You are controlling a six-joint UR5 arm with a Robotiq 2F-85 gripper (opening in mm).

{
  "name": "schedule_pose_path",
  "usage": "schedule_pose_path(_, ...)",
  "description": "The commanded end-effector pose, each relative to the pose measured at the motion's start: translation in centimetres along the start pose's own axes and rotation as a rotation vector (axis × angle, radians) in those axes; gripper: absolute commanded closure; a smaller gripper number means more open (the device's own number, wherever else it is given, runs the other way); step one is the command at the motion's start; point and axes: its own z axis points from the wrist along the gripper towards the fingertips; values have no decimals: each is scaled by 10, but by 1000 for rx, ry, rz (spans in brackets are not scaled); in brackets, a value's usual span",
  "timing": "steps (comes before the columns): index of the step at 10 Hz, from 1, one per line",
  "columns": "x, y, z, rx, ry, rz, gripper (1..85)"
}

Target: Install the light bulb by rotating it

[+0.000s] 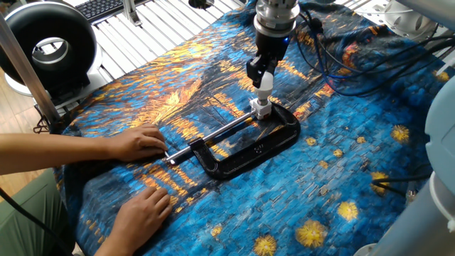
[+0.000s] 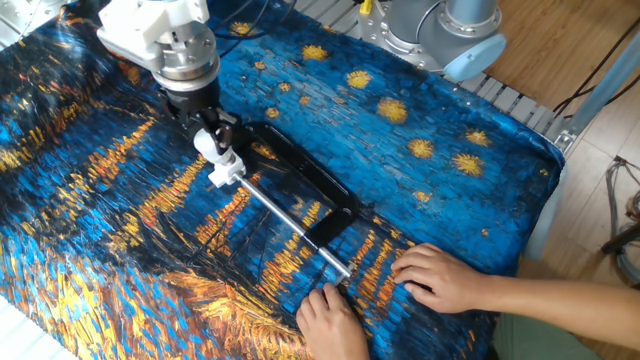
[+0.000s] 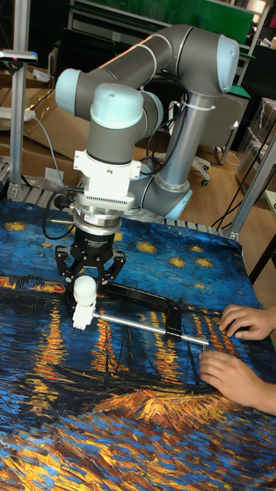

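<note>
Bulb (image 3: 83, 290) is seen upright with its neck down in the socket (image 3: 81, 315), which sits at the end of the clamp (image 1: 249, 146) screw on the blue cloth (image 1: 341, 142). The gripper (image 3: 85, 286) is lowered over it, the fingers (image 3: 64, 270) on either side of the globe; whether the pads actually press on it cannot be told. The step in hand is judged to be the screwing-in itself, or a re-grip between turns. A firm hold on the globe and a wrist rotation about the bulb's axis would be called for next, with the bulb kept straight.

The clamp's bar is steadied by one hand, the other resting on the cloth. The thread is hidden inside the socket, so how far it is seated cannot be made out.
</note>
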Motion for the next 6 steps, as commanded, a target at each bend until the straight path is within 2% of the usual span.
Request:
schedule_pose_path(1,3,8,-3,-37,5,75,817)
schedule_pose_path(2,5,6,-3,-45,6,79,817)
schedule_pose_path(4,5,-7,-3,-12,2,67,810)
schedule_pose_path(6,4,-10,-2,16,0,73,810)
